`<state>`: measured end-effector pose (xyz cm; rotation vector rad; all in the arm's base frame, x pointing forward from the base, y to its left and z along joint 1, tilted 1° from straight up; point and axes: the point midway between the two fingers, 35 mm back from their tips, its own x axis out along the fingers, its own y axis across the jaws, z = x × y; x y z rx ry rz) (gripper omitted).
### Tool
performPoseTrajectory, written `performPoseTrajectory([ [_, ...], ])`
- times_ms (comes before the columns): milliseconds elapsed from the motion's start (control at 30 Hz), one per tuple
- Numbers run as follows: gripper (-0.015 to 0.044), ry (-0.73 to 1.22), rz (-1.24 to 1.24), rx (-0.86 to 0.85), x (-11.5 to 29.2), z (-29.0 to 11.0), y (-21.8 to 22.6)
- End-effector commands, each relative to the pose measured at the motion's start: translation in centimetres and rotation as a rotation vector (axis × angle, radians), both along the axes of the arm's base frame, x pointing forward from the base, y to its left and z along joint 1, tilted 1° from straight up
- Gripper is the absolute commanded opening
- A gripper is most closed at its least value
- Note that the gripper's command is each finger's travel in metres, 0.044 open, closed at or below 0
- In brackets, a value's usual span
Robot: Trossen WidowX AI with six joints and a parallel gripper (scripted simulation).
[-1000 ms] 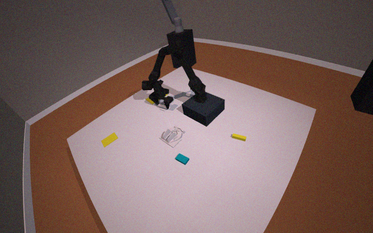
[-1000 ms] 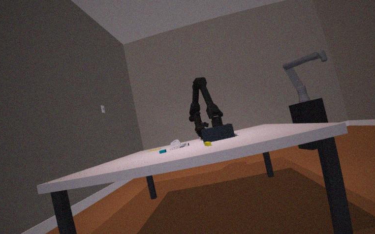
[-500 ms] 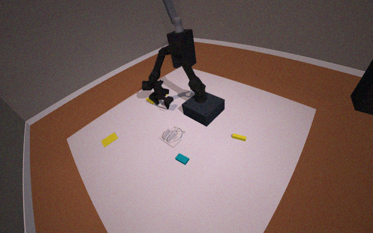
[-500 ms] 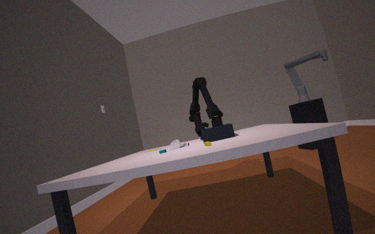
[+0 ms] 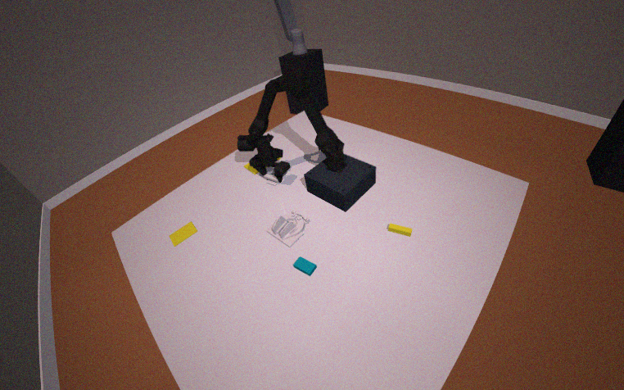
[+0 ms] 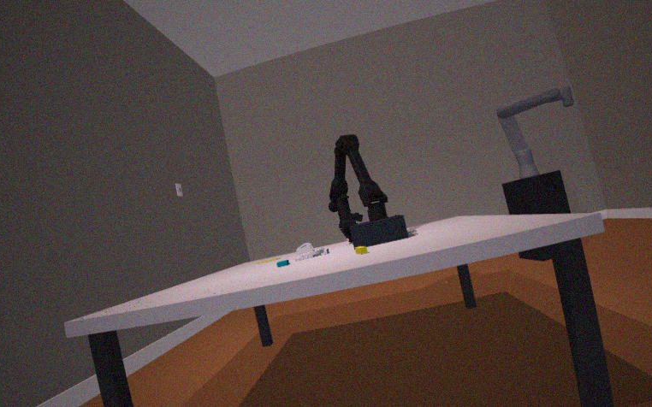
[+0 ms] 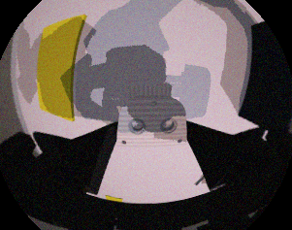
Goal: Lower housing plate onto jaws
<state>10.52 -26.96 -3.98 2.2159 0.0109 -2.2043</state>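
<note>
The housing plate (image 5: pixel 271 178) (image 7: pixel 152 115) is pale, with ribs and two round holes, and lies low at the table surface under my hand. My gripper (image 5: pixel 270 175) (image 7: pixel 150 125) is open, with its dark fingers on either side of the plate. I see no clear grip on it, and contact is hard to tell. The pale base assembly (image 5: pixel 289 229) (image 6: pixel 307 250) stands apart, nearer the middle of the table. Its upright jaw parts show faintly; the pins and stubs are too small to make out. In the exterior view my fingertips are mostly hidden behind the dark base block.
The dark block (image 5: pixel 341 182) (image 6: pixel 379 232) carries my arm. A yellow piece (image 5: pixel 250 168) (image 7: pixel 60 72) lies beside my hand. Other yellow pieces lie left (image 5: pixel 183 233) and right (image 5: pixel 400 229). A teal block (image 5: pixel 305 266) (image 6: pixel 282 262) lies near the base assembly.
</note>
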Motion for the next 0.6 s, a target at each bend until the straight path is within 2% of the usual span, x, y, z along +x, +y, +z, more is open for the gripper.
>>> performPoseTrajectory([
  [0, 0.0367, 0.000, 0.000, 0.000, 0.0, 0.0, 0.0],
  [100, 0.0351, 0.000, 0.000, 0.000, 0.0, 0.0, 0.0],
  [567, 0.0351, 0.001, -0.001, 0.000, 0.0, 1.1, -0.1],
])
